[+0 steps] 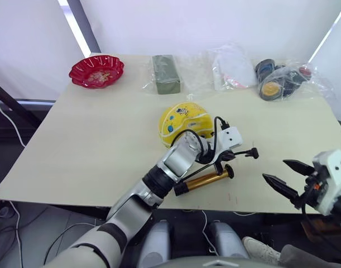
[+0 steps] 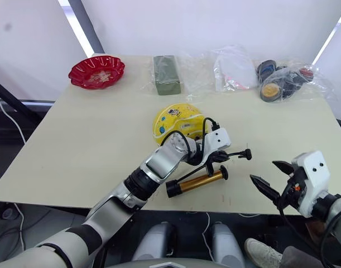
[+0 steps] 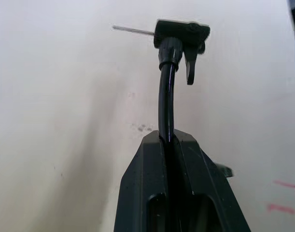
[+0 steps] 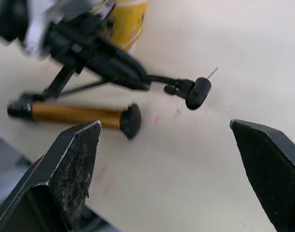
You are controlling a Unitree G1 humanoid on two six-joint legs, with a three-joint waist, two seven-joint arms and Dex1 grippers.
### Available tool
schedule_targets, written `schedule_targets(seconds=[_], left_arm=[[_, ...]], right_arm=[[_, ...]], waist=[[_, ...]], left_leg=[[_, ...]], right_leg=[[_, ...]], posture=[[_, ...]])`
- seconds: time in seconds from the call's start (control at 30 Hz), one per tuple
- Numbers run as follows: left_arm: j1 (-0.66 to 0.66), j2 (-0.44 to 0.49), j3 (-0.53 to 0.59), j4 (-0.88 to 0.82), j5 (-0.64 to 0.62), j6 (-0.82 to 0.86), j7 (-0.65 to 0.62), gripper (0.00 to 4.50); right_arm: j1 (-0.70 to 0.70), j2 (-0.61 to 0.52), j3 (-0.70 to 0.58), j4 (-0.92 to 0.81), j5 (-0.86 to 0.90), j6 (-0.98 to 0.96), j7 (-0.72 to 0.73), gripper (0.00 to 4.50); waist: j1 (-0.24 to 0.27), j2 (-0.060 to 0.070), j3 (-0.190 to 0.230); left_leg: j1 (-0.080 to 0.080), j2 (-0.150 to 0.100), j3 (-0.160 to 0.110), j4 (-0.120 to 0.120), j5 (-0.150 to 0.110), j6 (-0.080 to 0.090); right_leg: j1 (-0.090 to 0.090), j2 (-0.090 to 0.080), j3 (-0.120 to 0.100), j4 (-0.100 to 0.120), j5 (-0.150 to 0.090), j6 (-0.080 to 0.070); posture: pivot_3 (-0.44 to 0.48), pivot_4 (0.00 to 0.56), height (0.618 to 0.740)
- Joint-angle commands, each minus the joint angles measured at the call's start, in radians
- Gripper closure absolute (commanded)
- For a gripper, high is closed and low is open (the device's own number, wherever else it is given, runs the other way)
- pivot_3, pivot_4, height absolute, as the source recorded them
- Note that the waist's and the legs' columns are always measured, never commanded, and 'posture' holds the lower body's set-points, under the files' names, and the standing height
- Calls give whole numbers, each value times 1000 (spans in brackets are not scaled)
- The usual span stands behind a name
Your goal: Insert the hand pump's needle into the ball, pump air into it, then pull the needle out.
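The yellow ball (image 1: pixel 184 120) rests on the table's middle. Just in front of it, near the front edge, lies the hand pump (image 1: pixel 203 181), its gold cylinder flat on the table. My left gripper (image 1: pixel 229 157) reaches over the pump and is shut on the thin black hose (image 3: pixel 166 101). The hose ends in a black fitting (image 3: pixel 181 34) with the needle (image 3: pixel 133 30) sticking out sideways, just above the tabletop and clear of the ball. My right gripper (image 1: pixel 287 176) hovers open at the table's front right, a short way from the fitting (image 4: pixel 198 92).
A red scalloped bowl (image 1: pixel 96 71) sits at the back left. Along the back edge are a green block in plastic (image 1: pixel 166 72) and clear bags of items (image 1: pixel 279 78). The table's front edge (image 1: pixel 243 209) runs right below the pump.
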Motion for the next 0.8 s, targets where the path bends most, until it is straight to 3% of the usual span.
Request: schedule_targets(seconds=[0.03,0.23,0.43,0.73,0.8], left_arm=[[43,9,60,-94,-57,-96,-11,4452],[157,23,140,-140,-147,-278,-30,4452],[214,22,156,-137,-169,-388,-20,4452],[255,22,157,-126,-181,-487,-11,4452],[260,22,154,-131,-182,-489,-8,4500]], right_arm=[[-78,20,-13,50,198,36,-128,0],[-182,60,42,136,454,3,-352,0],[-198,34,79,166,623,-52,-470,0],[-243,30,176,188,672,-132,-556,0],[-248,34,186,191,673,-149,-565,583]], waist=[[0,0,0],[0,0,0],[-1,0,0],[-3,1,0],[-3,1,0]], left_leg=[[0,0,0,0,0,0],[0,1,0,0,0,0],[0,0,1,0,0,0],[0,-1,0,0,0,0],[0,-2,1,0,0,0]], right_leg=[[0,0,0,0,0,0],[0,1,0,0,0,0],[0,0,0,0,0,0],[0,1,0,0,0,0],[0,1,0,0,0,0]], posture=[[0,150,740],[0,150,740],[0,150,740],[0,150,740],[0,150,740]])
